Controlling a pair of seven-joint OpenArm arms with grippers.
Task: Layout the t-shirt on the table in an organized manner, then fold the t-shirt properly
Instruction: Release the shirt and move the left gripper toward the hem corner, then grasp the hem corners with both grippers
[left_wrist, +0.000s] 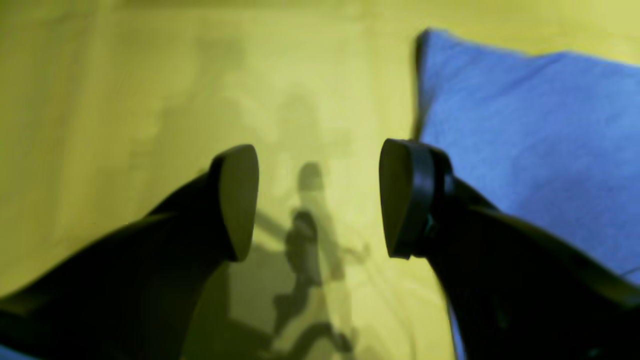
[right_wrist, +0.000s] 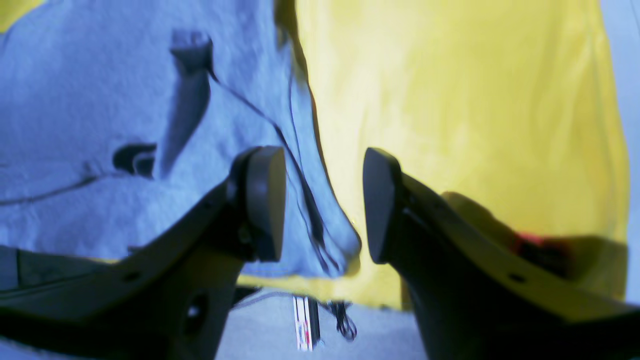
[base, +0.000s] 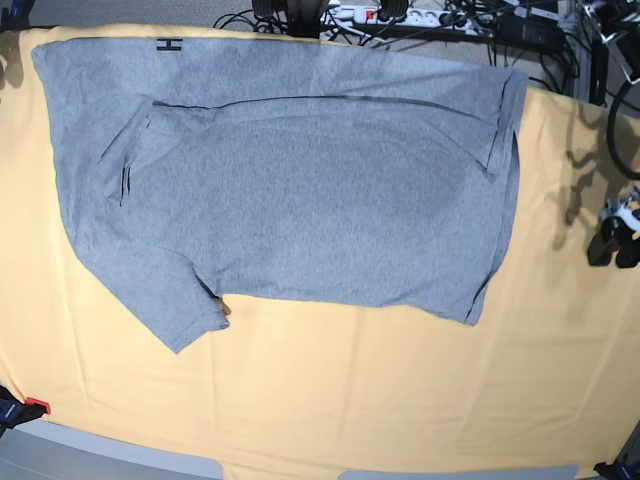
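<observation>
Nearest, the left hand (left_wrist: 319, 200) is seen with its pads set wide apart and nothing between them, hovering over the bare tabletop (left_wrist: 150, 100) just beside an edge of the t-shirt (left_wrist: 540, 140). The right hand (right_wrist: 324, 205) is likewise parted and empty, poised high above a tip of cloth that lies flat on the tabletop. The shirt (base: 300, 190) is spread flat toward the far side of the tabletop (base: 350, 400), one sleeve splayed out on the near side. It is judged light, limp and prone to bunching, best pinched at hem corners or sleeve edges. Both wrist views are blurred and colour-shifted, the arms are largely cut off in the base view, and almost no lettering can be made out.
</observation>
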